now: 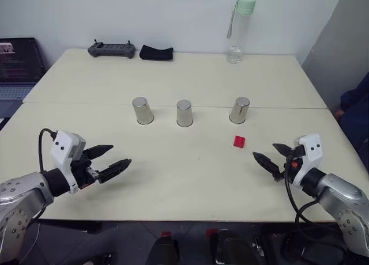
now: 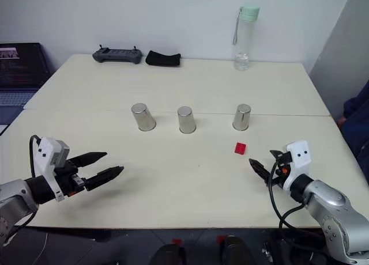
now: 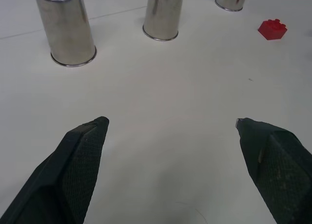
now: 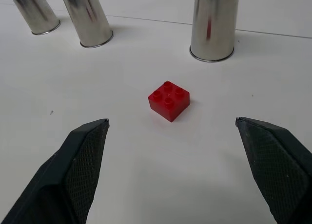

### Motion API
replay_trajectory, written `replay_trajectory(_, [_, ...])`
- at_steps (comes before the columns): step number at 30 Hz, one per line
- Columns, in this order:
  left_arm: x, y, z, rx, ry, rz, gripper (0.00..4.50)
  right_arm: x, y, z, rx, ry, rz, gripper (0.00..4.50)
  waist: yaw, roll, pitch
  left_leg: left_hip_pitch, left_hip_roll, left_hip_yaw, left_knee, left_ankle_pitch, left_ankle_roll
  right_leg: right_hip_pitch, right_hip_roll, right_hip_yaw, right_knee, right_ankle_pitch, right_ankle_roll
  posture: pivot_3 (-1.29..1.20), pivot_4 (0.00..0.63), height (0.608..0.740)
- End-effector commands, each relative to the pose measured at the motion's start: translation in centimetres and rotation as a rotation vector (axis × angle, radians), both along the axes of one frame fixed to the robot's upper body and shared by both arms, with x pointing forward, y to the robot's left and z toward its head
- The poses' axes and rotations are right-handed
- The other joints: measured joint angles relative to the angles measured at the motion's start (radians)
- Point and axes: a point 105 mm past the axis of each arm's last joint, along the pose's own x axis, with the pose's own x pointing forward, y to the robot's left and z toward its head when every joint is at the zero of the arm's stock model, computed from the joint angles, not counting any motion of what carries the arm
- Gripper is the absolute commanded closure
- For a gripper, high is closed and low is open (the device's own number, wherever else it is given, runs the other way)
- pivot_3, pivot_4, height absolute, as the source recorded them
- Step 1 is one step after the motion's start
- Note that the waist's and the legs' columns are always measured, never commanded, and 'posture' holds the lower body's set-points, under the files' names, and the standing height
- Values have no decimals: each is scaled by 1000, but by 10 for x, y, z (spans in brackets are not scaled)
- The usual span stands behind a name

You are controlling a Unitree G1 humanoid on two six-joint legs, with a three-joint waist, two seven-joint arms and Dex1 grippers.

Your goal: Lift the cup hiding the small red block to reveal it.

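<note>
Two open end effectors, left (image 1: 114, 156) and right (image 1: 272, 155); three cups (image 1: 184, 113); one red block (image 1: 239, 141).

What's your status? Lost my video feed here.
Left gripper open, right gripper open, both empty. Red block uncovered on table, near the right cup. Three cups upside down. Nothing blocking.

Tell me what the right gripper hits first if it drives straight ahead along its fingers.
Most likely the small red block, lying uncovered on the table between the open right gripper fingers' line. Beyond it stands the nearest cup, slightly off to one side; depth is uncertain.
</note>
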Motion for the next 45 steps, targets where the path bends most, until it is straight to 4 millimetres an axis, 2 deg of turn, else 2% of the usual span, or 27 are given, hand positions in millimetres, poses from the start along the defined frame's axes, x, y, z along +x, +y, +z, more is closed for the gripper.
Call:
replay_trajectory(1, [3, 1, 12, 27, -63, 9, 0, 0, 4, 14, -19, -56, 6, 73, 0, 0, 0, 0, 0, 0, 0, 0, 0, 0, 0, 0, 0, 0, 0, 0, 150, 740])
replay_trajectory(18, [7, -5, 12, 3, -75, 9, 0, 4, 4, 19, -42, -82, -5, 73, -1, 0, 0, 0, 0, 1, 0, 0, 0, 0, 0, 0, 0, 0, 0, 0, 150, 740])
replay_trajectory(45, [8, -8, 16, -18, -98, 7, 0, 6, -5, 11, -39, -91, -45, 73, -1, 0, 0, 0, 0, 1, 0, 0, 0, 0, 0, 1, 1, 0, 0, 0, 150, 740])
